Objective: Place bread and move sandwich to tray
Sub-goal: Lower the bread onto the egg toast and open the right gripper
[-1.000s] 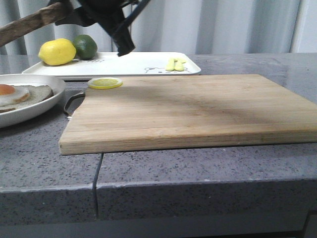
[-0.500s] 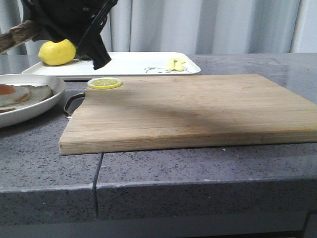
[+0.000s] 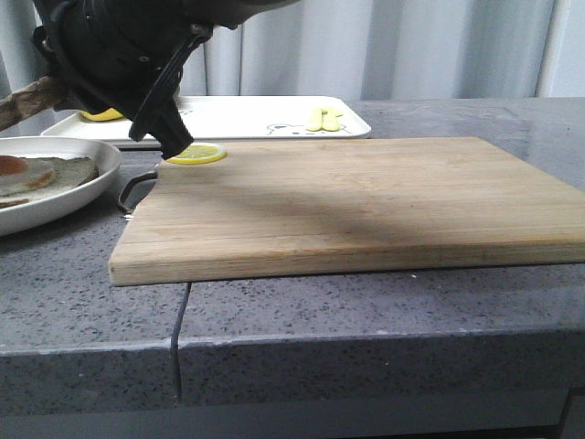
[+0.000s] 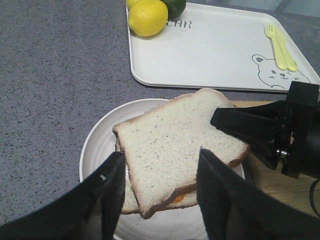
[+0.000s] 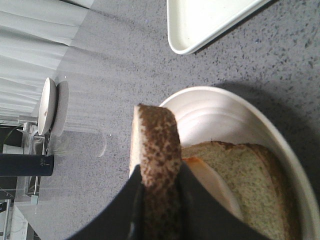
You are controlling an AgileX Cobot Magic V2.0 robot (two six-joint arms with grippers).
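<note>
Two grippers: both are seen over the plate (image 4: 95,150) at the robot's left side of the counter (image 3: 366,311)
Right gripper (image 5: 159,200): its fingers are clamped on the crust edge of the bread (image 4: 180,150); in the front view its dark body (image 3: 137,64) is seen above the far-left corner of the cutting board (image 3: 366,201)
Left gripper (image 4: 157,192): its fingers are spread apart, hanging above the near edge of the bread without touching it
Bread: held flat and slightly skewed above the sandwich (image 4: 131,200), its crust seen edge-on in the right wrist view (image 5: 157,150); one corner reaches past the plate rim toward the cutting board
Sandwich: a lower slice with an egg is lying on the plate; only a sliver of orange shows under the held slice, while the front view shows the egg and slice uncovered (image 3: 37,174)
Plate edge: the rim is seen just beside the cutting board's left edge, with a dark handle (image 3: 137,187) between them
Tray (image 4: 215,55): set behind the plate with a strip of bare counter between them; its raised rim is shown rounded at the corners
Tray contents: a lemon (image 4: 147,17) and a lime (image 4: 175,6) are at one end, a yellow fork (image 4: 280,47) beside the bear drawing at the other, and the wide middle is bare
Cutting board edge: a lemon slice (image 3: 195,154) is lying on the far-left corner, right under the right gripper's tip; the near edge overhangs a seam in the counter
Open room: the counter to the plate's outer side is bare grey stone
</note>
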